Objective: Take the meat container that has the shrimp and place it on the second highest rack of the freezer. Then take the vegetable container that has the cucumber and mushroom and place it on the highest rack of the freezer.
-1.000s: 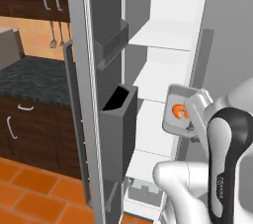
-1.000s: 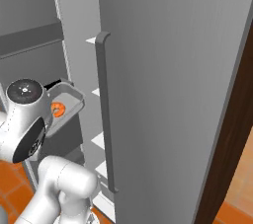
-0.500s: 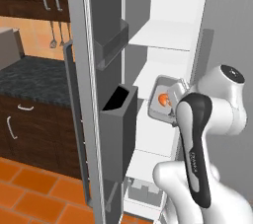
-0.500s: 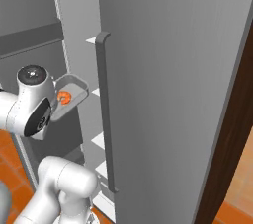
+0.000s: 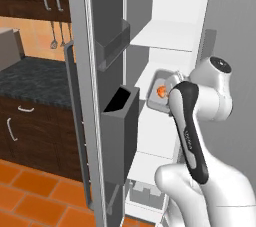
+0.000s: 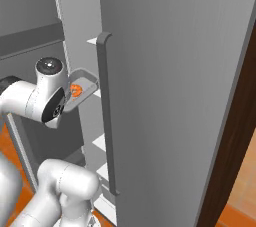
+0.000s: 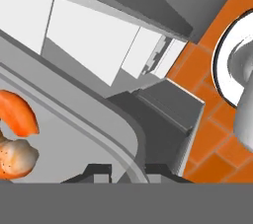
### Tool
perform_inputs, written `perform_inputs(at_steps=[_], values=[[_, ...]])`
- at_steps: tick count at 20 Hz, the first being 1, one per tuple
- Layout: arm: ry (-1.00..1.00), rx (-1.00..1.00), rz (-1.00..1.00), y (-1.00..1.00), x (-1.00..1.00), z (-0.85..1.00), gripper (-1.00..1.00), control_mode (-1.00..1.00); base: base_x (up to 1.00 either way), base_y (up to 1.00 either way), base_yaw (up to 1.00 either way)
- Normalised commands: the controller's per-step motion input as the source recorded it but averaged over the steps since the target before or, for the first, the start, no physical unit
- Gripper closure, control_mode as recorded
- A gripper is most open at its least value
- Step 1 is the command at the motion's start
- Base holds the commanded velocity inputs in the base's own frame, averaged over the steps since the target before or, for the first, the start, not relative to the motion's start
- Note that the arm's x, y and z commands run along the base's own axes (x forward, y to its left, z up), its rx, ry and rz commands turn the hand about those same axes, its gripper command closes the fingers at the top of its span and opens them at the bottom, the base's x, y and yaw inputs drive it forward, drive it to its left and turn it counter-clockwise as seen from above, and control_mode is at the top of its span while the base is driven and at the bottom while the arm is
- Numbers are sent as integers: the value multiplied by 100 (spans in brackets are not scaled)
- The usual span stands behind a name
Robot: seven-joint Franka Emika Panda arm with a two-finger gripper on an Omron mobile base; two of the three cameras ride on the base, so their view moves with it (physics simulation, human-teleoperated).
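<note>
meat container [image 5: 161,90] raised and carried inward, apparently nearer the freezer [image 5: 170,36] shelves

Arm hides pt of meat container [image 5: 159,91]; shrimp [image 7: 17,114] cut off.

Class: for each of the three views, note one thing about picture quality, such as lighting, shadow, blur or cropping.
Left base view: flat, even light, and the door bin has a dark mouth. Right base view: sharp, no glare on the grey door. Hand view: the container is cropped at the edge, with the shrimp crisp.

Orange tiled floor [image 5: 30,191], dark wood cabinets [image 5: 30,126] under speckled black counter [image 5: 35,73], hanging utensils [image 5: 54,38].
</note>
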Motion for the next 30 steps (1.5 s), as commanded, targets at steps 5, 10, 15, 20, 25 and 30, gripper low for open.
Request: perform_inputs(at_steps=[5, 10, 15, 20, 25, 30], values=[[0, -7, -7, 1, 49, -17, 100, -100, 0, 0, 0], [0, -3, -4, -14, 35, -13, 100, -100, 0, 0, 0], [0, -5, -1, -6, 53, -18, 100, -100, 0, 0, 0], [1, -2, 0, -22, 42, -14, 100, -100, 0, 0, 0], [0, -3, -1, -5, 57, -12, 100, -100, 0, 0, 0], [0, -1, 0, -6, 49, -16, 100, -100, 0, 0, 0]])
